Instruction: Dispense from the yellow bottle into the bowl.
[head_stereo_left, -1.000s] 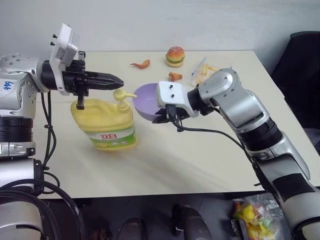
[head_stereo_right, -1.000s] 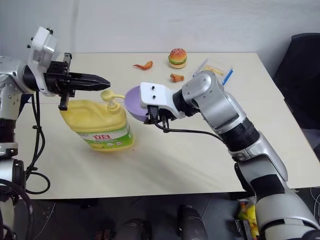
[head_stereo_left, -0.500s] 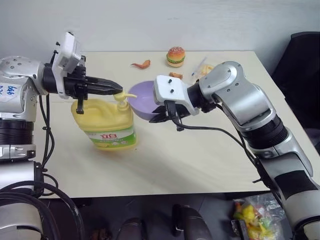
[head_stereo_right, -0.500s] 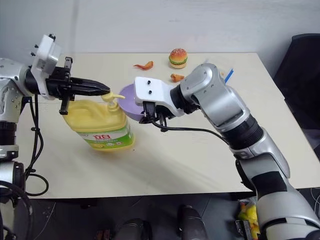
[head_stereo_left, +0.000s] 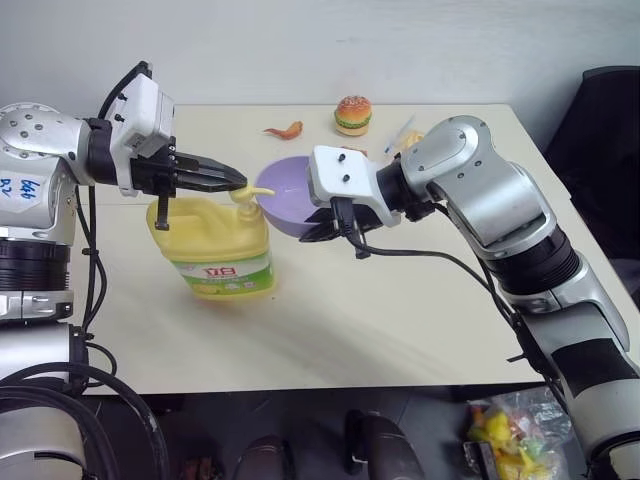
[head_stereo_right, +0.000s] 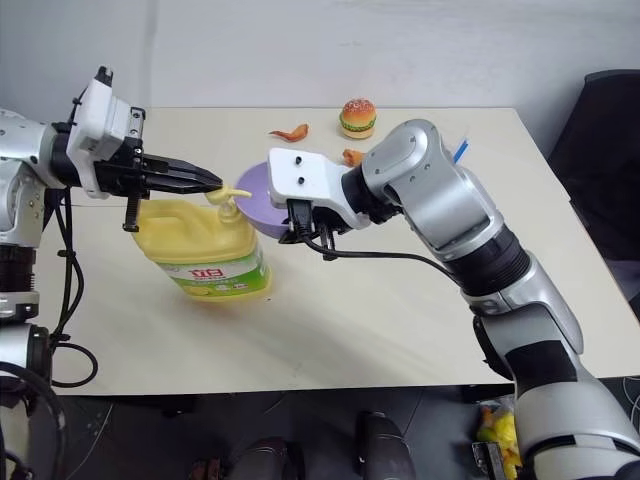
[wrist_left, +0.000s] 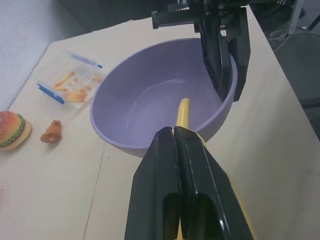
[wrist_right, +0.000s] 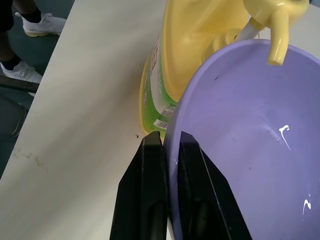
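Squat yellow bottle (head_stereo_left: 212, 240), green label, pump top

My left gripper (wrist_left: 175, 137) is closed tight, its tips resting over the yellow bottle's (wrist_left: 184, 111) spout, which reaches over the rim of the bowl (wrist_left: 150, 107). My right gripper (wrist_left: 227, 75) pinches the bowl's right wall. A toy burger (wrist_left: 12, 129), a fried piece (wrist_left: 51, 132) and a clear tray (wrist_left: 70, 85) lie on the table (wrist_left: 55, 200) beyond.

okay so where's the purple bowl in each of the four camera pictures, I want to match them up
Left eye view: the bowl sits centre, held by the right claw.
Right eye view: left of centre.
Left wrist view: upper middle, beyond the left claw.
Right wrist view: lower right.
Shared landmark: the yellow bottle's pump spout over the bowl's rim.
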